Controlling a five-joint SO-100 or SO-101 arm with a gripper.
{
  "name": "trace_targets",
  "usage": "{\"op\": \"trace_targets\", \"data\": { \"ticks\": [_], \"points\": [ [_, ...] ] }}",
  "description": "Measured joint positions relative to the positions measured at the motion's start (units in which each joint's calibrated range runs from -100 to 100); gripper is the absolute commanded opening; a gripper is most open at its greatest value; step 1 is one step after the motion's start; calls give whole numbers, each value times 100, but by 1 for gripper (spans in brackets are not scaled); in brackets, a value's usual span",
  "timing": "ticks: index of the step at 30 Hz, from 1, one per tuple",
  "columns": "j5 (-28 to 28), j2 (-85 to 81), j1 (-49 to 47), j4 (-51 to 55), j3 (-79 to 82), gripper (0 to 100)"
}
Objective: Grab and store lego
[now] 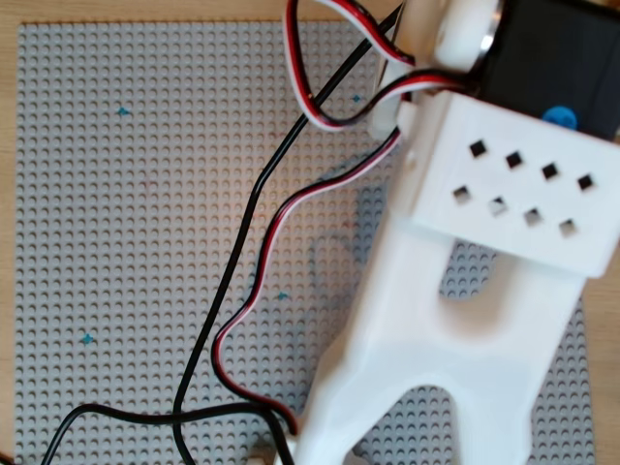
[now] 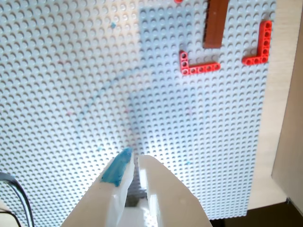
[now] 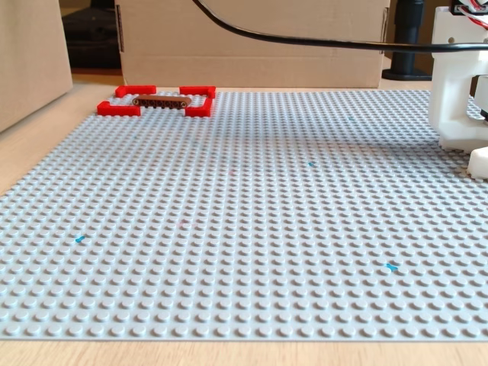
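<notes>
In the wrist view the tool (image 2: 134,161) sits low in the picture with its two white fingers nearly pressed together, only a thin slit between them, and nothing pinched; one fingertip (image 2: 118,169) carries a patch of blue. It hangs above a bare stretch of the grey studded plate (image 2: 71,94), which has a few small blue specks on it. Farther out, at the top of the same view, the brown brick (image 2: 216,23) lies flat on the plate, running off the upper edge, with one red corner piece (image 2: 196,66) just beside its near end and another red corner piece (image 2: 259,47) off to the right. The fixed view shows the brick (image 3: 161,100) at the far left corner of the plate, inside a frame of red corner pieces (image 3: 118,108), well apart from the white arm (image 3: 457,84) at the right edge. The overhead view shows only the arm (image 1: 455,320) and its cables (image 1: 242,262) over the plate; the brick is out of that picture. The plate rests on a pale wooden table (image 3: 30,145). My reading is that the task is at the retreat step: the brick is already stored and released. The next move calls for drawing the arm back to rest, leaving the brick inside the red frame.
</notes>
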Motion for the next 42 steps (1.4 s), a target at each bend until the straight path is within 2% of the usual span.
{"op": "trace_targets", "data": {
  "ticks": [5, 10, 22, 32, 42],
  "points": [
    [-139, -1229, -410, 0, 1289, 1],
    [-360, -2584, -402, -17, 2785, 1],
    [-370, -6380, -469, -1141, 6751, 1],
    [-411, -9588, -909, -1254, 8941, 1],
    [-493, -9806, -1020, -1176, 9401, 1]
  ]
}}
